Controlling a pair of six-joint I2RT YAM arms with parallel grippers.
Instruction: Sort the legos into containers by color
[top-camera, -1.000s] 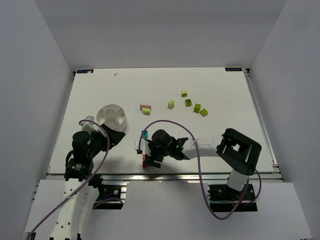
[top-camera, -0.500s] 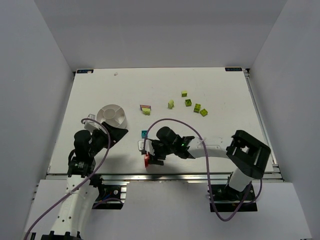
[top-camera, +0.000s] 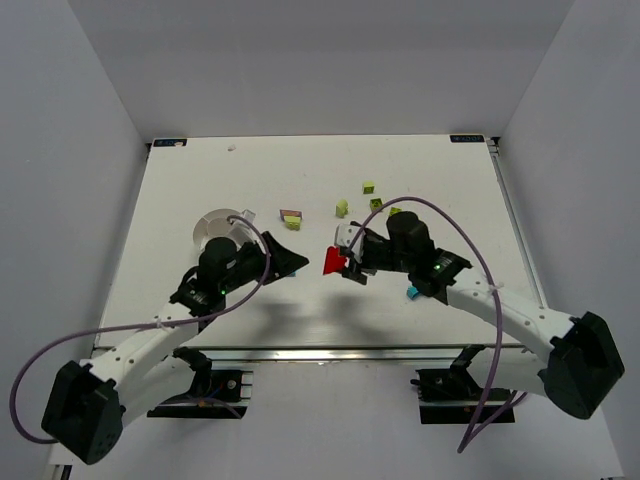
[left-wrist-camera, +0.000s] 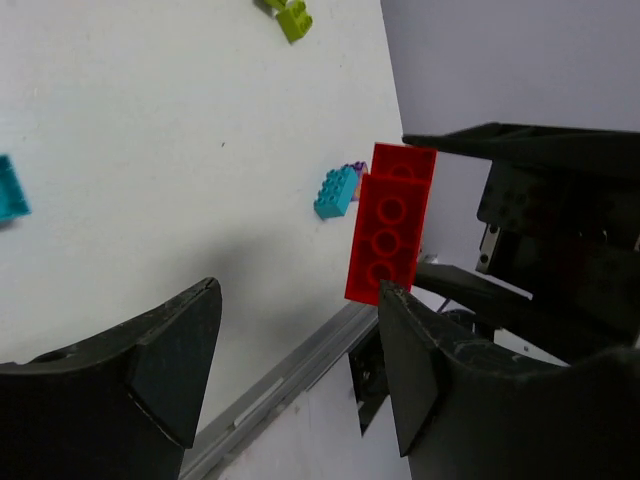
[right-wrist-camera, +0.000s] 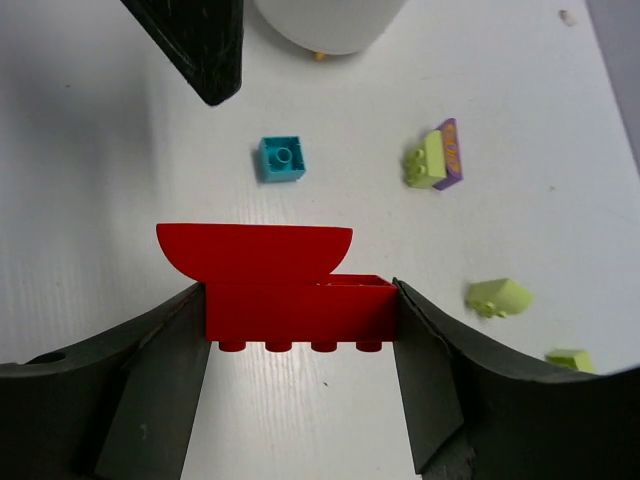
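Our right gripper (right-wrist-camera: 298, 300) clamps a red brick (top-camera: 333, 261). At its 9 o'clock, our left gripper (left-wrist-camera: 298, 292) gapes empty.

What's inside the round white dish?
Only white dividers show in the uncovered part of the dish, with no bricks there. The left arm hides its near side, so anything there can't be seen.

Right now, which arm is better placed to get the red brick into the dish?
Right, probably: the right gripper holds the red brick above the table. The left gripper is open and empty, though nearer the dish.
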